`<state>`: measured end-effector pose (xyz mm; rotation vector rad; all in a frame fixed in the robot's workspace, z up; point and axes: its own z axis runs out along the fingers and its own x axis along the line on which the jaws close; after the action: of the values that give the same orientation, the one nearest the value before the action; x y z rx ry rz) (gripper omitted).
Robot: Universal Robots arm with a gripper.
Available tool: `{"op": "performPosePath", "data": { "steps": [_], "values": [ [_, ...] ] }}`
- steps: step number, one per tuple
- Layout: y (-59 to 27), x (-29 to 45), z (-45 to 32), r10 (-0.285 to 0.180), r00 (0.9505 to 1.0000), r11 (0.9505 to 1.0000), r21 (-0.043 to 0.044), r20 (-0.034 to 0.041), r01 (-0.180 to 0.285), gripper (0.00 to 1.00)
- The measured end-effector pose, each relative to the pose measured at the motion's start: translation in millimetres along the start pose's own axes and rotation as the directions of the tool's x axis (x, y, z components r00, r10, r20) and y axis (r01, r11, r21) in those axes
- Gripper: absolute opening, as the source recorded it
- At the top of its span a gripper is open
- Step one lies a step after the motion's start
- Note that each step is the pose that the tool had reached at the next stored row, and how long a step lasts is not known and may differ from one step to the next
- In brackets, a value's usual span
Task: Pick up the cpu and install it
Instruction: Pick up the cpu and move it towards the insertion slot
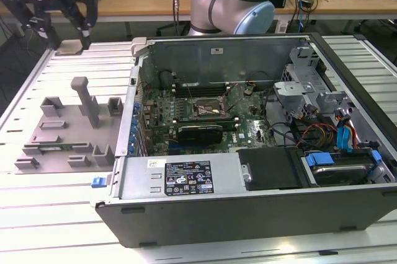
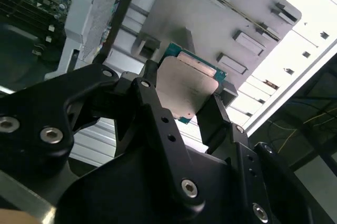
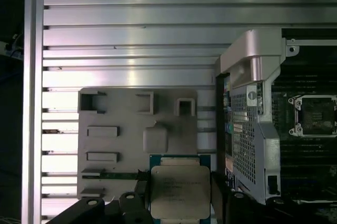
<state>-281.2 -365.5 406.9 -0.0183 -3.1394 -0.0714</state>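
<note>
Silvery on top, the cpu [image 3: 180, 192] sits clamped edge to edge between the black gripper's [image 3: 180, 199] fingers [image 3: 141, 195] in the first wrist view. It seems to hang clear above the grey fixture tray [image 3: 116, 113] on the slatted aluminium table [image 3: 131, 34], well apart from the motherboard socket [image 3: 316, 113] inside the open computer case [image 3: 253, 129].

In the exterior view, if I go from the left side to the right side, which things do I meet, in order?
Gripper, holding the cpu as the first wrist view shows → computer case's left wall → motherboard socket → metal drive cage → blue cables.
</note>
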Motion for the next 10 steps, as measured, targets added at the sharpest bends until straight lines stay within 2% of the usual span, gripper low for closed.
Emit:
{"op": "performPosePath", "data": {
  "steps": [6,10],
  "values": [
    [0.2,-22.2,0.0,0.000,1.0000,1.0000,-0.0001,0.0001,0.000,0.55],
    [0.5,-39.8,0.0,0.000,1.0000,1.0000,-0.0001,0.0002,0.000,0.55]
  ]
}}
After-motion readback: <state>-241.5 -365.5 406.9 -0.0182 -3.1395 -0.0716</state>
